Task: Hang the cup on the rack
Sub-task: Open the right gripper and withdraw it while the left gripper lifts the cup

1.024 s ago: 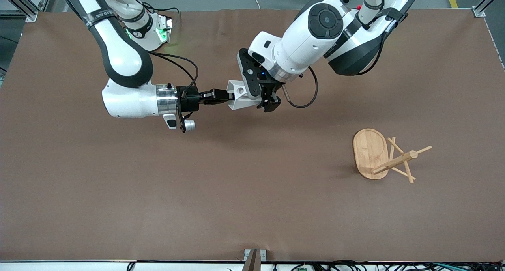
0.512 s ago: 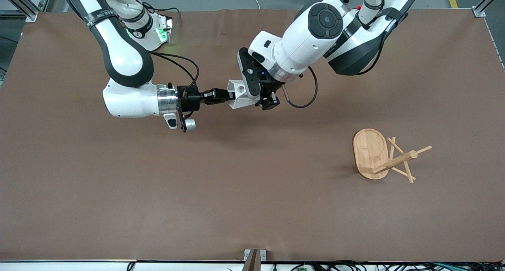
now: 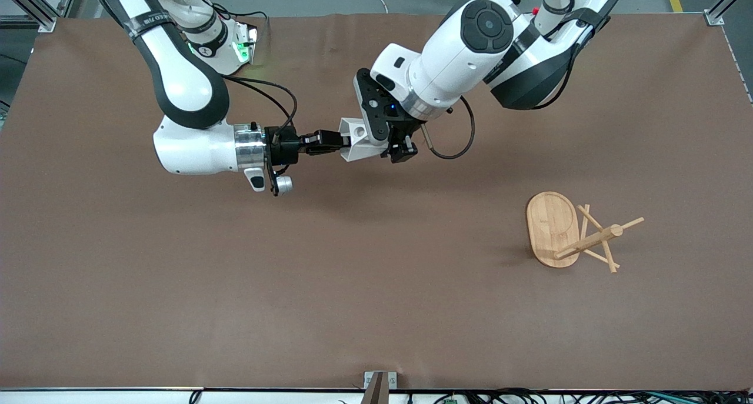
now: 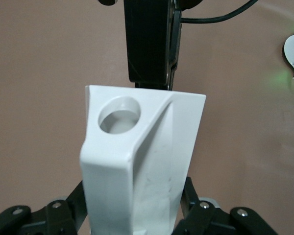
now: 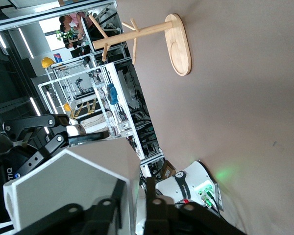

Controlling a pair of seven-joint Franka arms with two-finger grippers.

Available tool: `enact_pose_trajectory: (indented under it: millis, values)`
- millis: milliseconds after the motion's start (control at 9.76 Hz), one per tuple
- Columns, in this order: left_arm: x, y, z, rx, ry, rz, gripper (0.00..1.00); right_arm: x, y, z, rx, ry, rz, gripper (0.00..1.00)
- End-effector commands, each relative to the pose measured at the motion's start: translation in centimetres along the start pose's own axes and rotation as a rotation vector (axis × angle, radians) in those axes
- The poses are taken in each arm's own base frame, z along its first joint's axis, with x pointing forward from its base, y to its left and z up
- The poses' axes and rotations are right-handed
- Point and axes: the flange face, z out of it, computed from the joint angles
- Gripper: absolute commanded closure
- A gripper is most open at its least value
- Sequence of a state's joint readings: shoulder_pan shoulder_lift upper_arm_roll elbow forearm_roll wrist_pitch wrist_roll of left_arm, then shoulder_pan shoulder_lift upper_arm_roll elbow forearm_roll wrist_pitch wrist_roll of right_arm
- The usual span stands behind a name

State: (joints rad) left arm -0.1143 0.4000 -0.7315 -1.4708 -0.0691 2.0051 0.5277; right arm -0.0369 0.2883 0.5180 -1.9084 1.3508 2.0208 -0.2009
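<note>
The white faceted cup (image 3: pixel 356 139) hangs in the air over the middle of the table, held by my left gripper. My right gripper (image 3: pixel 332 142) is opening on the cup's wall at the rim, one finger inside and one outside; the right wrist view shows this gripper (image 5: pixel 134 191) and the cup (image 5: pixel 63 186). My left gripper (image 3: pixel 379 145) is shut on the cup's body; in the left wrist view (image 4: pixel 137 215) its fingers press both sides of the cup (image 4: pixel 142 161), whose handle hole faces up. The bamboo rack (image 3: pixel 588 239) stands upright toward the left arm's end.
The rack's oval base (image 3: pixel 550 221) rests on the brown table mat, farther from the front camera than both grippers. It also shows in the right wrist view (image 5: pixel 179 49). A green-lit box (image 3: pixel 244 48) sits by the right arm's base.
The cup and both grippers have stayed in place. My left gripper has closed on the cup, and my right gripper has begun to open. The rack has not moved.
</note>
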Motion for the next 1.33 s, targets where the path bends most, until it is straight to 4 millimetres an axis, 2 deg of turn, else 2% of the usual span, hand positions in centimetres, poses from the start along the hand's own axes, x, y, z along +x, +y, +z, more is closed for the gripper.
enact_pose_trajectory:
  millis: [0, 102, 205, 307, 410, 512, 717, 819, 1024, 1127, 1229]
  values:
    - [-0.7, 0.4, 0.3, -0.005, -0.032, -0.007, 0.83, -0.3, -0.5, -1.7, 0.025, 0.023, -0.004, 0.0]
    - [-0.9, 0.6, 0.0, -0.007, -0.05, -0.012, 0.83, -0.1, -0.5, -2.7, 0.03, 0.016, -0.004, 0.0]
    - [-1.0, 0.9, -0.5, -0.005, -0.067, -0.042, 0.83, 0.3, -0.7, -4.5, 0.045, 0.004, -0.008, 0.0]
    - [-1.3, 1.1, -1.1, 0.004, -0.079, -0.095, 0.83, 0.9, -0.5, -7.5, 0.045, 0.014, -0.009, 0.0]
    - [-2.1, -0.2, -1.9, 0.017, -0.074, -0.18, 0.83, 1.4, -0.4, -10.7, 0.019, 0.039, -0.023, 0.0]
    - [-2.6, -0.6, -2.6, 0.023, -0.084, -0.271, 0.83, 1.5, 0.1, -13.9, -0.027, 0.066, -0.026, 0.0]
    - [-2.8, 0.2, -4.0, 0.073, -0.1, -0.505, 0.83, 1.5, 1.9, -19.6, -0.272, 0.137, 0.048, 0.0]
    - [-3.1, 0.4, -4.4, 0.13, -0.123, -0.595, 0.83, 1.6, 3.4, -21.4, -0.423, 0.146, 0.042, 0.0]
    - [-3.5, 0.2, -4.7, 0.185, -0.138, -0.738, 0.83, 1.8, 5.4, -27.6, -0.649, 0.209, 0.034, 0.0]
    - [-4.0, -0.6, -4.7, 0.203, -0.14, -0.771, 0.83, 1.6, 6.1, -31.2, -0.802, 0.239, 0.024, 0.0]
    - [-5.0, -2.2, -5.3, 0.207, -0.136, -0.803, 0.83, 1.5, 5.6, -34.6, -0.936, 0.277, 0.004, 0.0]
